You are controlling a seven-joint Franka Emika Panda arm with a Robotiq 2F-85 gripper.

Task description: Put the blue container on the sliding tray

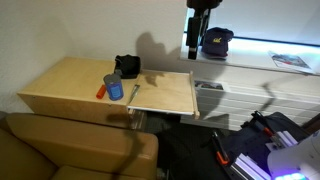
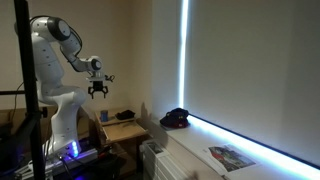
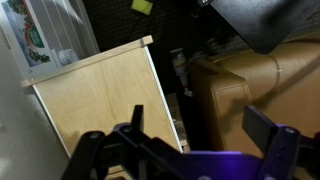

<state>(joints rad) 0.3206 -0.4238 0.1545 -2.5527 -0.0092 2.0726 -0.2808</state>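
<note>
In an exterior view the blue container [image 1: 115, 88] stands upright on the table [image 1: 60, 85], well below the pincer [image 1: 191, 48] and past the sliding tray [image 1: 166, 94] from it; it looks light, stiff and smooth, best taken across its mid wall. In an exterior view the pincer [image 2: 98, 91] hangs with jaws apart. The wrist view misses the container, and no writing can be read, perhaps from blur.

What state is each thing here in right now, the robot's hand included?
hand: open, holding nothing, high in the air.
blue container: upright on the desk top, not on the tray.
sliding tray: pulled out.
red tool: lying flat beside the container.
</note>
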